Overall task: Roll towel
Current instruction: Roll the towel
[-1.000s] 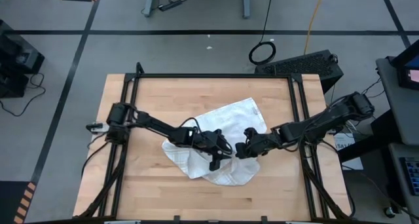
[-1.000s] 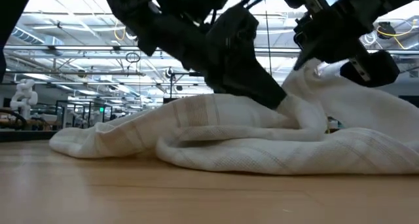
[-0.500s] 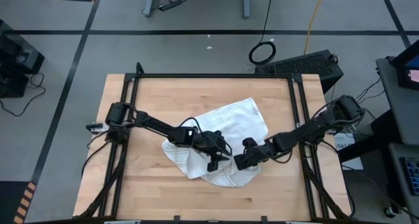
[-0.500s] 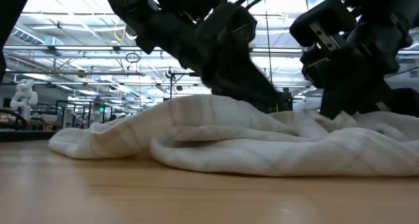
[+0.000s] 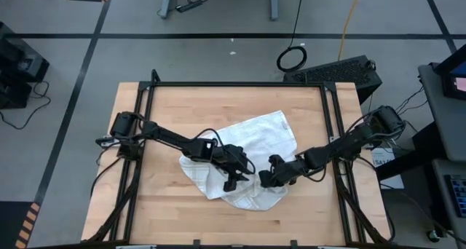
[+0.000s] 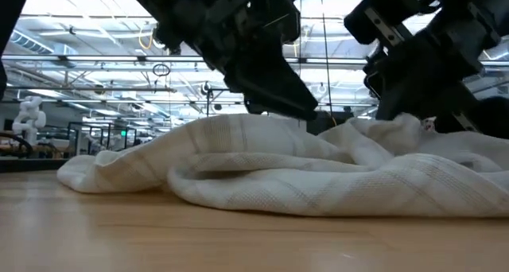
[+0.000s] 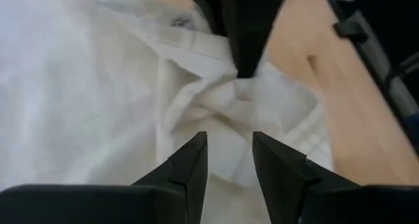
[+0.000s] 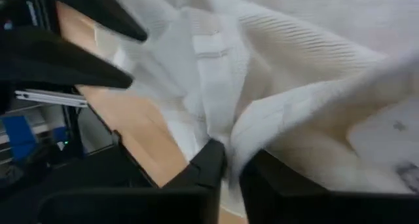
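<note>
Both grippers (image 5: 231, 182) (image 5: 266, 179) amid bunched towel (image 5: 255, 136)

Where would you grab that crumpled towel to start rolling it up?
Probably the thick folded ridge of the towel along its near edge, coming down from above. The cloth bunches into a raised fold there, so fingers can close around it, while the far part lies flat on the table. Both grippers, left and right, are at that ridge.

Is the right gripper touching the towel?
Touching. In the right wrist view a fold of the towel runs down between the right gripper fingers, pressed against them.
</note>
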